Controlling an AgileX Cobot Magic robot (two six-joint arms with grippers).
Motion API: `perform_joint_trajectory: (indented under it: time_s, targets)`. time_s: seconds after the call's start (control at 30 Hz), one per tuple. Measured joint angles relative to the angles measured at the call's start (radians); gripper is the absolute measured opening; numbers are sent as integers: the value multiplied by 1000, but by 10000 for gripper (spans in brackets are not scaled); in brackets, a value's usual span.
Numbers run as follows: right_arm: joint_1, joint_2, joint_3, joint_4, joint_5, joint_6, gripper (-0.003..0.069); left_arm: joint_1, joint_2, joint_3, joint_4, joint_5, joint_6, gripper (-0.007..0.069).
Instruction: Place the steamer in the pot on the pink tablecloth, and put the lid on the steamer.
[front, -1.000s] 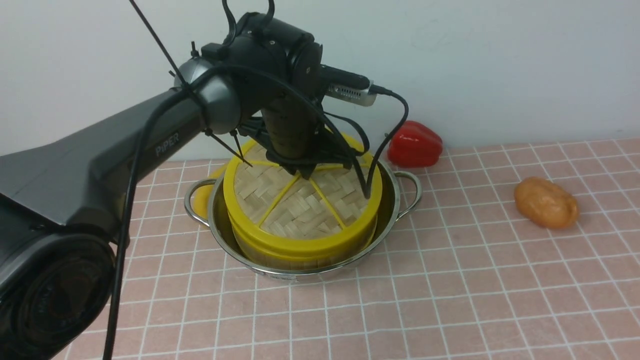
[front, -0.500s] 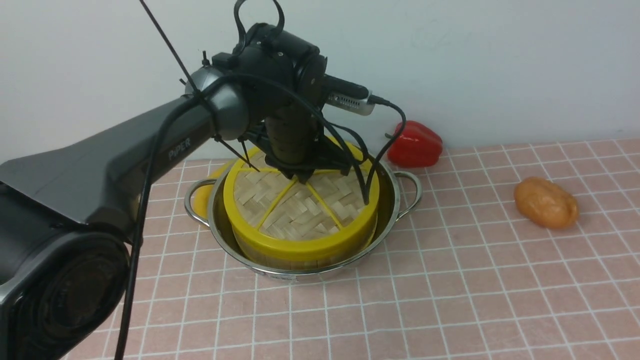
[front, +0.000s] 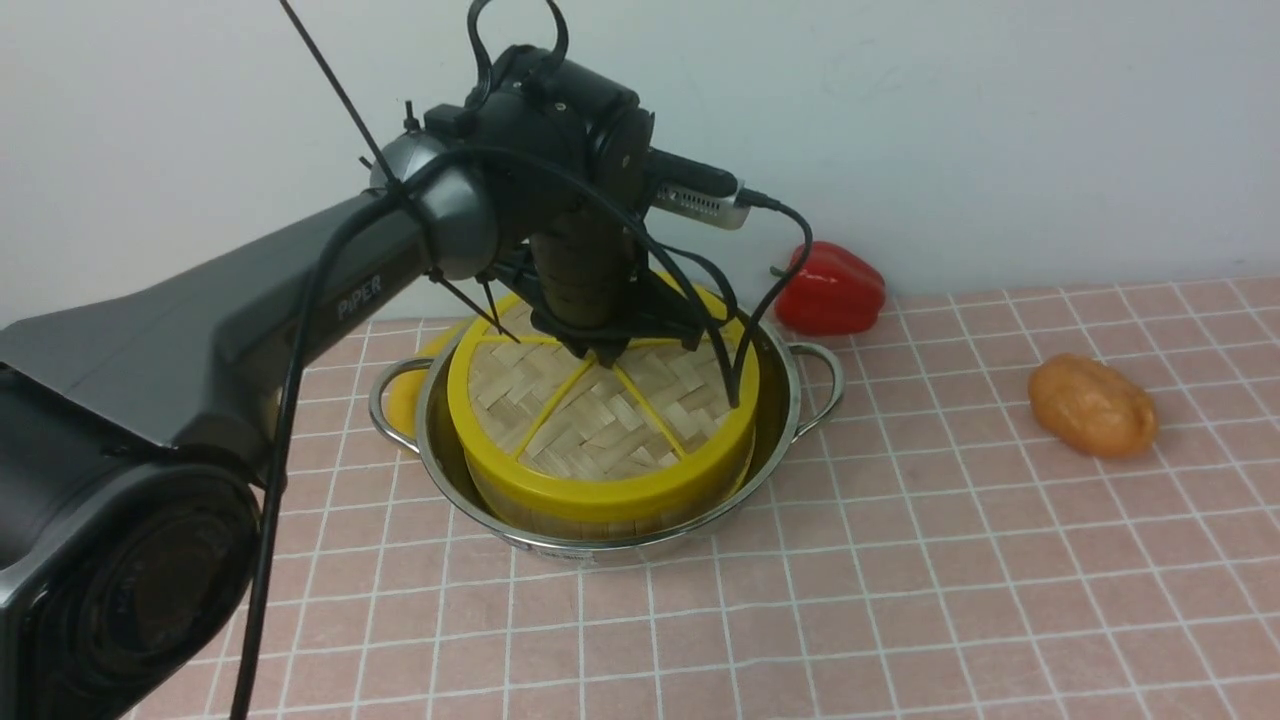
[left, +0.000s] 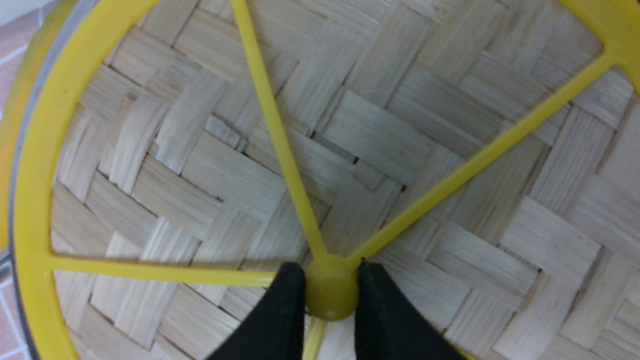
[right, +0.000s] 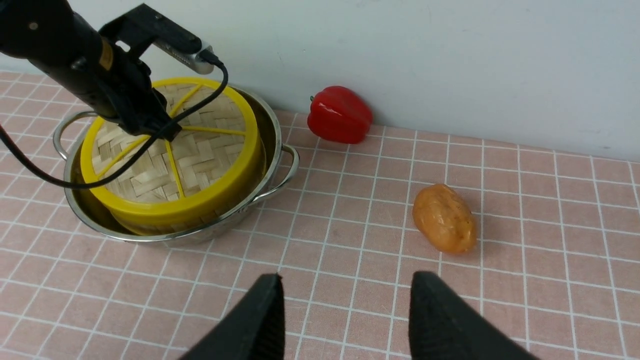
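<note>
The lid (front: 600, 420), probably light and stiff, rests on the steamer (front: 560, 522) inside the pot (front: 778, 400). The left gripper (left: 331, 295) is clamped on the lid's centre hub, its best hold.

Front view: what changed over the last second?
The left arm swung slightly rightward, mostly in the first half-second. The left gripper stays clamped on the hub of the lid, which seems to have settled a touch lower on the steamer. The pot, red pepper and orange vegetable are unchanged.
</note>
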Motion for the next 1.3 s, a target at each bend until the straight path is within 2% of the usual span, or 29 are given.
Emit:
perform_joint_trajectory:
  time_s: [0.03,0.17,0.2,0.33,0.43,0.57,0.67,0.7,0.77,0.8,0.93,1.0,1.1,1.2,1.3]
  targets:
    - [0,0,0,6,0,0,349,0,1,-6,0,5,0,138]
    - [0,0,0,17,0,0,349,0,11,-132,44,89,7,336]
    - [0,0,0,17,0,0,349,0,11,-148,50,92,8,347]
    - [0,0,0,17,0,0,349,-1,-37,-290,86,103,51,551]
    - [0,0,2,16,0,0,349,-4,-138,-321,87,103,64,632]
    - [0,-1,40,2,-2,0,349,-13,-271,-313,87,103,69,645]
    - [0,-15,147,-39,-4,0,349,-40,-460,-238,79,104,96,554]
    - [0,-17,147,-41,-4,0,349,-40,-460,-232,79,104,97,554]
    - [0,-32,219,-54,-36,0,349,-58,-577,-153,65,104,106,444]
    - [0,-37,238,-58,-51,0,349,-61,-597,-136,61,104,106,421]
    - [0,-74,357,-61,-183,0,349,-74,-821,78,10,105,99,143]
    - [0,-84,396,-61,-233,0,349,-74,-920,197,-2,105,91,34]
    - [0,-89,441,-61,-262,1,349,-74,-1067,393,-21,106,90,-22]
    - [0,-89,468,-61,-269,1,347,-74,-1166,532,-33,99,86,-23]
    - [0,-89,517,-61,-277,1,298,-74,-1353,809,-46,4,72,-23]
